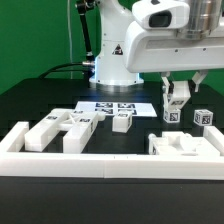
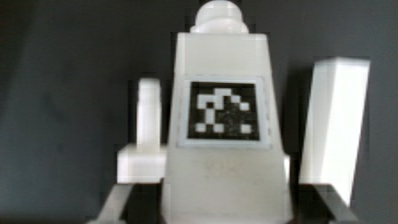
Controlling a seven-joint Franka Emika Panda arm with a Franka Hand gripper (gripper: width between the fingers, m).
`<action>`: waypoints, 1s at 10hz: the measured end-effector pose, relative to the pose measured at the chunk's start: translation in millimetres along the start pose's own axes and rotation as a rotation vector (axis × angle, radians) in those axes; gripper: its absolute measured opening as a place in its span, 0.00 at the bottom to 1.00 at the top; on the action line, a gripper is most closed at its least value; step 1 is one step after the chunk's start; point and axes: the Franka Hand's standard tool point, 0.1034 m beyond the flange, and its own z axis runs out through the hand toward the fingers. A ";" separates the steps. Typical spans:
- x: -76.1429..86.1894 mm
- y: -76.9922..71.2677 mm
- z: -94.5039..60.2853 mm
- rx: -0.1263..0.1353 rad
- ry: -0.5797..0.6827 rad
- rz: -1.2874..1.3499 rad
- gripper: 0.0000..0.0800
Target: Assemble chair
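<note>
The gripper (image 1: pixel 178 92) is pinching a tagged leg (image 1: pixel 177 108) — its rounded peg (image 2: pixel 217 15) is showing only in the wrist view; loose parts (image 1: pixel 60 130) are lying inside the rail (image 1: pixel 100 163).

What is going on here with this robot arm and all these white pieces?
The arm's gripper is shut on one tagged white chair part, a long block with a rounded peg at its end. It holds the part on the exterior view's right side of the table. Several loose chair parts lie just behind the white border rail, and the marker board lies flat farther back. Whether any pieces are already joined is hard to tell.
</note>
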 end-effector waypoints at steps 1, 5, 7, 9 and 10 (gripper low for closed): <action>0.1 0.8 0.9 -0.005 0.076 0.001 0.36; 9.4 -1.6 -6.3 -0.020 0.351 0.000 0.36; 13.3 -8.1 -23.6 -0.022 0.406 -0.012 0.36; 13.4 -9.5 -26.8 -0.022 0.398 -0.016 0.36; 13.3 -9.6 -26.1 -0.022 0.397 -0.016 0.36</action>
